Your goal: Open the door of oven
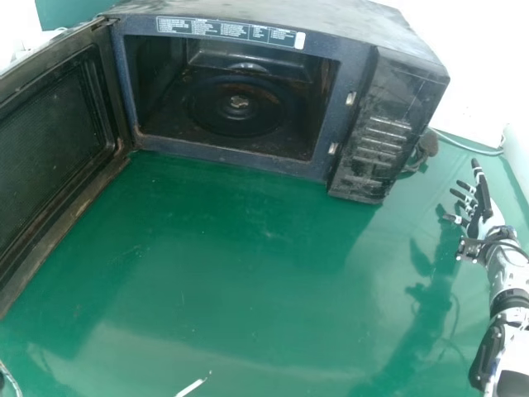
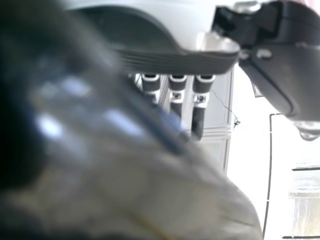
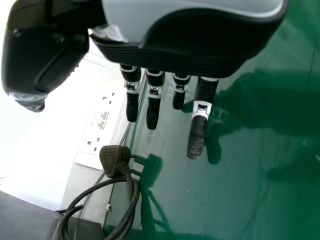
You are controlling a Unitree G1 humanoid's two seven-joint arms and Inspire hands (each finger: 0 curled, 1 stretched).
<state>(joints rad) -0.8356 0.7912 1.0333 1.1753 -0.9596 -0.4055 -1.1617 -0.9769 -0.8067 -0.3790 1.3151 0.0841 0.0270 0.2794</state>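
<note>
The oven (image 1: 413,62) sits at the far side of the green worktop (image 1: 207,273). Its door (image 1: 50,141) is wide open. The door joins the oven at the left side and sticks out to the near left. Inside the oven is a round, dark plate (image 1: 238,106), and the inside looks dirty. A long label (image 1: 231,31) runs above the hole. The buttons (image 1: 380,141) are on the right part of the front.

The right hand (image 1: 489,217) is open, with its fingers out straight. It is at the right side of the worktop, to the near right of the oven and apart from it. A black plug (image 3: 114,160) is near the oven's right side, with its cord (image 3: 131,210) in a loop. White sockets (image 3: 92,135) are on the wall close by.

The left hand (image 2: 180,62) is open too, with straight fingers, in the left wrist view. Something big and blurry (image 2: 150,195) is close to that camera. I cannot tell what it is.
</note>
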